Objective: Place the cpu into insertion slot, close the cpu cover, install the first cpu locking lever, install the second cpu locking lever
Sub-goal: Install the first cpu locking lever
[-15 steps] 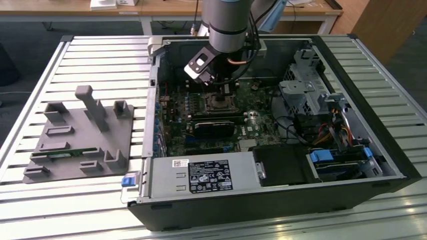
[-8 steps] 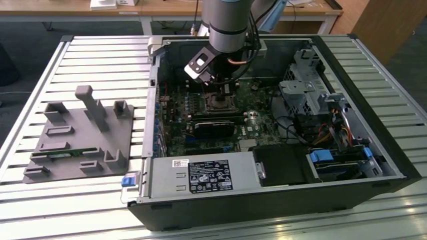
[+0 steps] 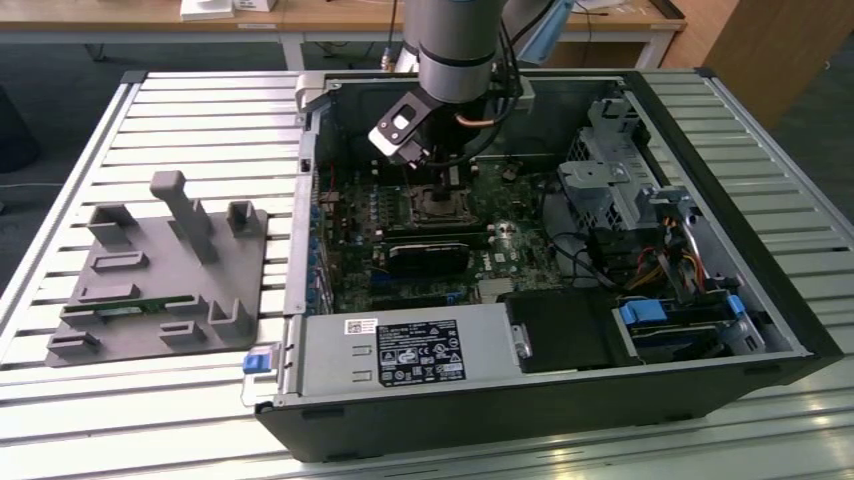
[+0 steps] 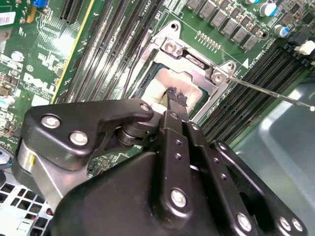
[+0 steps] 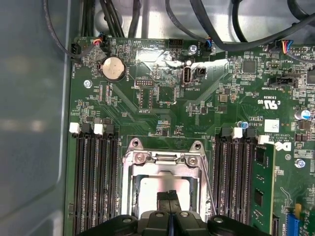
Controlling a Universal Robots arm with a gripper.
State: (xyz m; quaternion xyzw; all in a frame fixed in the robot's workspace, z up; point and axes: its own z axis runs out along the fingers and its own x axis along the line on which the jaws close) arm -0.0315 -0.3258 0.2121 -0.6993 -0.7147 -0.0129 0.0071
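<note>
The tool [image 4: 176, 97] hangs low inside an open computer case [image 3: 534, 400], its two fingers clenched together with nothing between them. In both wrist views the tips sit right over the cpu [image 4: 158, 89], touching it or just short of it; I cannot tell which. The cpu's pale top lies flat in the slot [image 3: 430, 208], directly beneath the tool. The cover [image 4: 197, 73] looks to be down around the cpu, its silvery frame ringing the chip on the sides that show past the tool, with the hinge end and its two screws just beyond the tips. A thin lever [image 4: 268, 92] runs out from the cover's corner, slanting away from the tool over the long black memory slots [image 5: 93, 182] that flank the tool on both sides. Beyond the tips the green board [image 5: 162, 103] carries a coin cell [image 5: 113, 68]. In the exterior view the case rests on a slatted desk [image 3: 200, 110], with a grey fixture [image 3: 160, 270] well apart from the tool, toward that view's left.
</note>
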